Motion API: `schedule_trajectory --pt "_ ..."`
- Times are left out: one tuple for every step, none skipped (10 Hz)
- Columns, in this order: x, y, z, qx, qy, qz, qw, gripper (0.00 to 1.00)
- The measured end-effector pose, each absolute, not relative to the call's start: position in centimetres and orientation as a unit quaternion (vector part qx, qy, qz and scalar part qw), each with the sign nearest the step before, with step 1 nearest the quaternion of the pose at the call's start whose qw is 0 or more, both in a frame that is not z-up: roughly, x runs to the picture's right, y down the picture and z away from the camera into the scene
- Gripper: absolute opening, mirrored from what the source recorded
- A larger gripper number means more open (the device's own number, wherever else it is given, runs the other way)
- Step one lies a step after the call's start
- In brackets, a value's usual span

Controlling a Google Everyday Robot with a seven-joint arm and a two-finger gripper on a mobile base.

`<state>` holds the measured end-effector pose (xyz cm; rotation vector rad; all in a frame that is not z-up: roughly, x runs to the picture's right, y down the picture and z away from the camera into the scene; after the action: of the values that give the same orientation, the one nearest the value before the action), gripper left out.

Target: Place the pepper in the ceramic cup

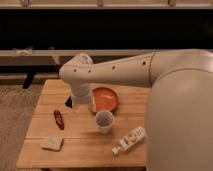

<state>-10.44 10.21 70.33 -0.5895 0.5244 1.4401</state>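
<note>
The pepper (58, 119) is a small dark red chili lying on the left part of the wooden table (75, 152). The ceramic cup (104, 121) stands upright near the table's middle, to the right of the pepper and in front of the orange plate. My arm reaches in from the right and bends down over the back of the table. The gripper (81, 106) hangs at the arm's lower end, just left of the plate, behind and between the pepper and the cup. It touches neither.
An orange round plate (106, 99) sits behind the cup. A black phone (69, 102) lies just left of the gripper. A white bottle (129, 141) lies on its side at the front right. A pale flat piece (52, 143) lies at the front left.
</note>
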Motion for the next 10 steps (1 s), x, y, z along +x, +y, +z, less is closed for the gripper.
schedule_trajectory --pt "-10.4 10.2 70.3 -0.263 0.234 0.642 0.681 0.65" --pt "-10.4 10.2 70.3 -0.263 0.234 0.642 0.681 0.65" --pt "-10.4 10.2 70.3 -0.263 0.234 0.642 0.681 0.65" --pt "-10.4 10.2 70.3 -0.263 0.234 0.642 0.681 0.65" --pt "-10.4 10.2 70.3 -0.263 0.234 0.642 0.681 0.65" --pt "-10.4 10.2 70.3 -0.263 0.234 0.642 0.681 0.65" --pt "-10.5 10.2 70.4 -0.263 0.233 0.641 0.682 0.65" --pt "-10.7 10.1 70.5 -0.267 0.230 0.633 0.689 0.65" --pt "-11.6 9.9 70.8 -0.270 0.223 0.621 0.701 0.65" --pt "-12.9 9.8 71.1 -0.276 0.218 0.609 0.711 0.65"
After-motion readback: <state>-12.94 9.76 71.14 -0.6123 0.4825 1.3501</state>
